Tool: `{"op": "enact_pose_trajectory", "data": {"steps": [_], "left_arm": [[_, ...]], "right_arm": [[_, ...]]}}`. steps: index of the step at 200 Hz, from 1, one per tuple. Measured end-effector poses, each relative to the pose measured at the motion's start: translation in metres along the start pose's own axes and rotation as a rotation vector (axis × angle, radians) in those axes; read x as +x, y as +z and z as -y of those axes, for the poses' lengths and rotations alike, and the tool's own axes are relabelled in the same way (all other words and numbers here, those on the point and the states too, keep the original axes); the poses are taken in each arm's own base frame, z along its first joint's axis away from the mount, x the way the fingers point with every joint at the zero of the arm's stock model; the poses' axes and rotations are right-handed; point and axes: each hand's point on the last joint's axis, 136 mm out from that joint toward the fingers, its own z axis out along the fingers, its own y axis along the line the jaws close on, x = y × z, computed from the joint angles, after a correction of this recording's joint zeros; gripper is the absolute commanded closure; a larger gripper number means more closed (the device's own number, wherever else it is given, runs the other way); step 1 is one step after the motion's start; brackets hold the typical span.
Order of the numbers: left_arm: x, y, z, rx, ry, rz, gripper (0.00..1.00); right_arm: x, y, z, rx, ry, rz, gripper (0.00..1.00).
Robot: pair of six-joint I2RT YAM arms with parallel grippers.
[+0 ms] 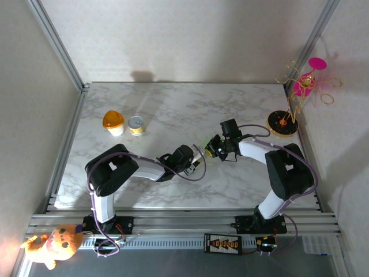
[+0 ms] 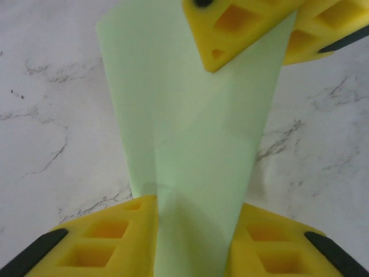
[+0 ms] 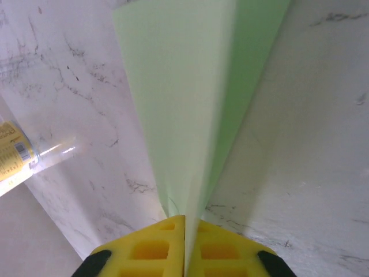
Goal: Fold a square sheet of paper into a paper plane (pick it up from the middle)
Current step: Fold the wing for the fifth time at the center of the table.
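The pale green sheet of paper (image 1: 206,145) is folded into a long tapering shape and hangs above the middle of the table between my two grippers. My right gripper (image 3: 185,218) is shut on the narrow end of the paper (image 3: 179,86), jaws pressed together with the paper edge between them. My left gripper (image 2: 193,199) stands open, its yellow fingers apart on either side of the paper (image 2: 190,115), which runs through the gap. The right gripper's yellow fingers (image 2: 230,29) show at the top of the left wrist view, on the paper's far end.
An orange-lidded cup (image 1: 113,122) and a small yellow tin (image 1: 136,124) stand at the back left; the tin (image 3: 11,156) also shows at the left edge of the right wrist view. A pink-and-gold ornament stand (image 1: 285,122) sits at the back right.
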Motion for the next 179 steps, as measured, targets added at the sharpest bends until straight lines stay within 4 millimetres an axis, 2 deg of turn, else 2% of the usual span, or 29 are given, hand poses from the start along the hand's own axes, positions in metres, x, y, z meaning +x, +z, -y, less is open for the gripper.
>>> {"op": "enact_pose_trajectory", "data": {"steps": [28, 91, 117, 139, 157, 179], "left_arm": [[-0.005, -0.006, -0.001, 0.004, -0.014, 0.006, 0.69], [0.004, -0.007, 0.0, 0.006, -0.034, -0.028, 0.72], [0.005, -0.007, 0.0, 0.007, -0.039, -0.031, 0.76], [0.005, -0.007, 0.002, 0.014, -0.043, -0.034, 0.84], [0.006, -0.007, 0.003, 0.021, -0.053, -0.038, 0.91], [0.007, -0.007, 0.003, 0.024, -0.054, -0.041, 0.97]], "right_arm": [[0.0, 0.0, 0.0, 0.0, 0.0, 0.0, 0.93], [0.0, 0.0, 0.0, 0.0, -0.001, 0.0, 0.93], [0.0, 0.0, 0.0, 0.0, -0.002, 0.0, 0.93], [0.0, 0.0, 0.0, 0.0, -0.001, 0.0, 0.93], [0.0, 0.0, 0.0, 0.0, -0.004, 0.0, 0.86], [0.0, 0.0, 0.0, 0.0, -0.014, 0.0, 0.62]]}}
